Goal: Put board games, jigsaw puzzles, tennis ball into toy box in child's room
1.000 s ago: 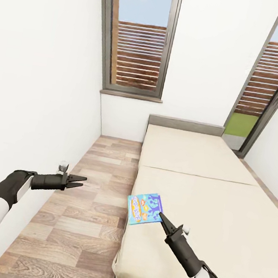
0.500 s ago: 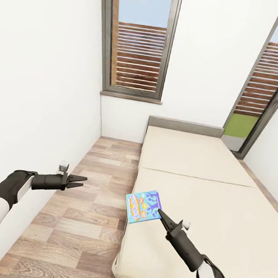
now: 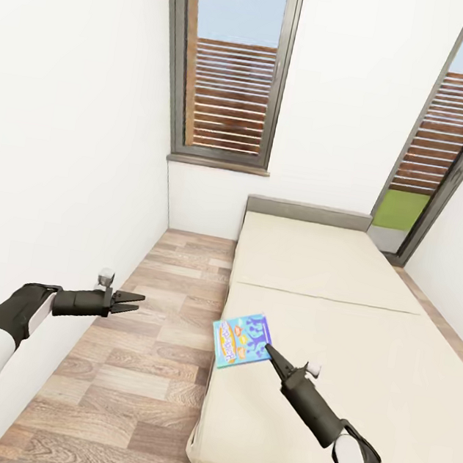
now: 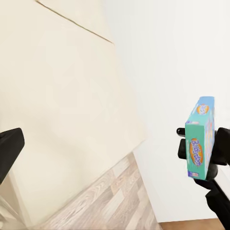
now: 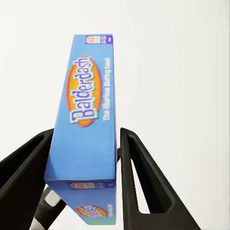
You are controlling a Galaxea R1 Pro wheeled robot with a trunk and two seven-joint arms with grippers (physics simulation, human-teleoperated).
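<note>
The left gripper hangs over the wooden floor beside the wall, its fingers wide apart and holding nothing. To its right, the right gripper has its fingers clamped on a blue board game, held well above the left edge of the bed. I judge the task barely begun: this game is lifted but not yet boxed.
</note>
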